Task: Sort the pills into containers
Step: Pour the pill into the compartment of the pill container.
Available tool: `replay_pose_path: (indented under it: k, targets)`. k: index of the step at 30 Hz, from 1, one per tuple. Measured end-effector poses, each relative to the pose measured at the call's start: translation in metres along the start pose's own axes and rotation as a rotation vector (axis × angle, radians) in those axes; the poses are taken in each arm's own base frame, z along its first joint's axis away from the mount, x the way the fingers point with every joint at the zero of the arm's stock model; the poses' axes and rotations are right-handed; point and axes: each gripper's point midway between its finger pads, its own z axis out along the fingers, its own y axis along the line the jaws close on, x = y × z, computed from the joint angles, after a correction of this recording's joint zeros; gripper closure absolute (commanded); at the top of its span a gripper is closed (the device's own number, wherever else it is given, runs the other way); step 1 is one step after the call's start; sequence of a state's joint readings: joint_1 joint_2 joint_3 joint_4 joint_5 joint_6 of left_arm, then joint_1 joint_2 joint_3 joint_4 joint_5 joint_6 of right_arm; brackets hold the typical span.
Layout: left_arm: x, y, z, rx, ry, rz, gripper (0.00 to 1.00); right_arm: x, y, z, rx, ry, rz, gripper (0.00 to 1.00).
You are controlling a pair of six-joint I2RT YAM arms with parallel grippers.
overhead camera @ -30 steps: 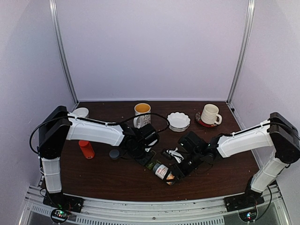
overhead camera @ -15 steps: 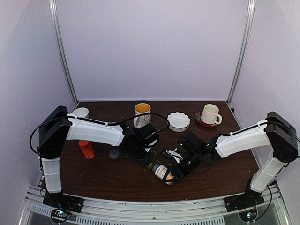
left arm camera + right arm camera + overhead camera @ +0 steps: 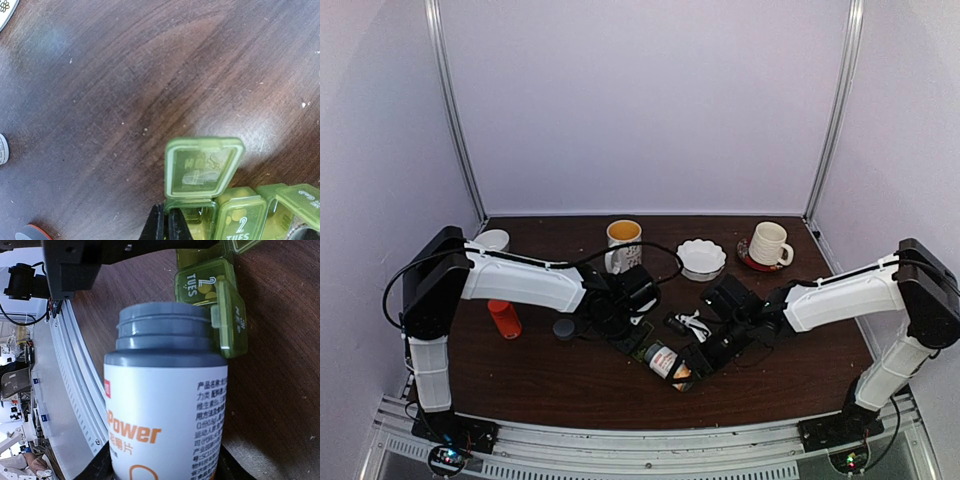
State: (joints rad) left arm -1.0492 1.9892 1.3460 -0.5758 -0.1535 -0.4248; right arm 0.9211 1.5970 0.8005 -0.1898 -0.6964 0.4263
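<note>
Holding uncapped bottle (image 3: 165, 405) tilted in right gripper (image 3: 700, 357), mouth just beside open pill box (image 3: 240, 215) mid-table (image 3: 540, 380), apparently ready to pour. Pinching left gripper (image 3: 166, 225) fully shut against box's end, probably to stop sliding.

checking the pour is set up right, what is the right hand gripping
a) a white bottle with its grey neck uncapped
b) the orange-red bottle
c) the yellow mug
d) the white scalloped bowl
A: the right hand is closed around the white bottle, whose uncapped grey neck lies close beside the green pill box.
</note>
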Motion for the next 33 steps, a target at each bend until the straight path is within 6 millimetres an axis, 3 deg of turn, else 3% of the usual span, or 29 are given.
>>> replay_pose_path:
  k: [10,23,33]
  targets:
    - [0.0,0.001,0.0,-0.005,-0.001,0.001,1.0,0.004,-0.007,0.01,-0.012,0.026,0.044,1.0]
    - [0.0,-0.001,0.0,-0.006,-0.001,0.006,1.0,-0.009,0.013,-0.01,-0.03,-0.003,0.058,1.0]
    - [0.0,-0.001,0.0,-0.006,-0.001,0.009,1.0,0.0,0.002,0.001,-0.014,0.042,0.122,1.0]
